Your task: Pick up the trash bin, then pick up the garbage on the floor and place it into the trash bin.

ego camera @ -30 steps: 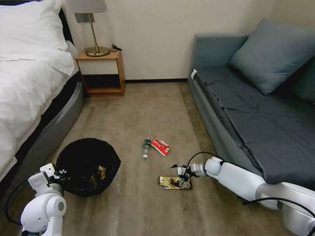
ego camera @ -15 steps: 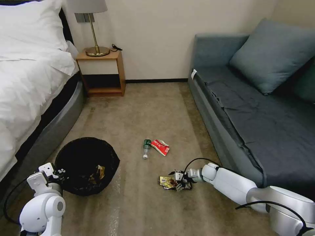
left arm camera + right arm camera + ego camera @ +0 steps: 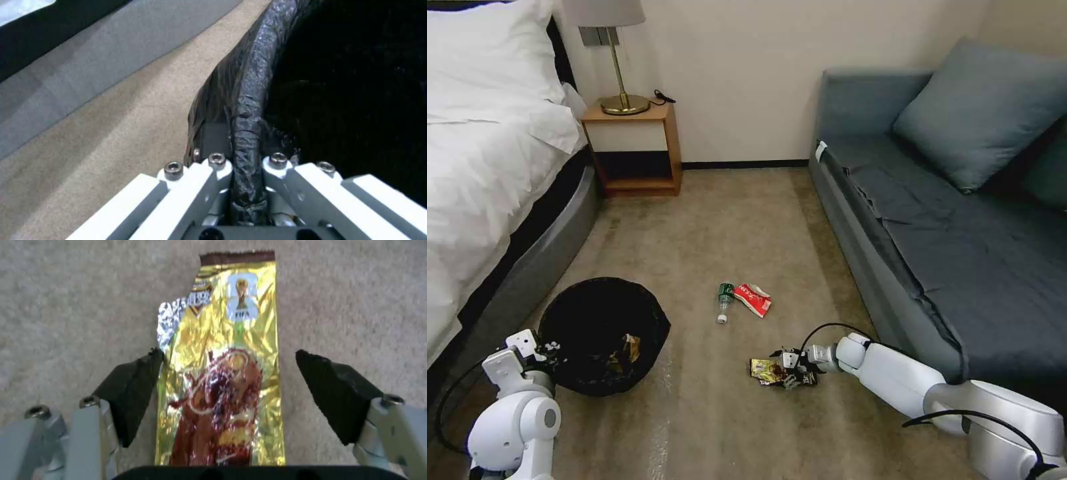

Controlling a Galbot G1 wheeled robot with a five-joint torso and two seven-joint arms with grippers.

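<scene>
**Head view: bin gripped at left, gold wrapper straddled at right**

Head view, starting at the left: the left gripper (image 3: 540, 352) is clamped on the near rim of the small round trash bin lined with a crinkly black plastic bag (image 3: 604, 337), which is held up above the beige carpet (image 3: 707, 220) beside the white-sheeted bed (image 3: 487, 167). In the left wrist view its fingers (image 3: 213, 166) pinch the bag-covered rim from both sides. A scrap of gold litter (image 3: 630, 347) lies inside the bin. Toward the middle of the floor, a clear bottle with a green label and white cap (image 3: 724, 301) lies touching a red-and-white wrapper (image 3: 753, 299). Nearer the robot and to the right, the right gripper (image 3: 790, 369) is down over the shiny gold-brown wrapper (image 3: 770, 371). In the right wrist view its black fingertips (image 3: 133, 390) are spread, one on each side of the wrapper (image 3: 225, 373), which lies flat on the carpet. The grey-blue sofa (image 3: 954, 233) stands along the right.
</scene>
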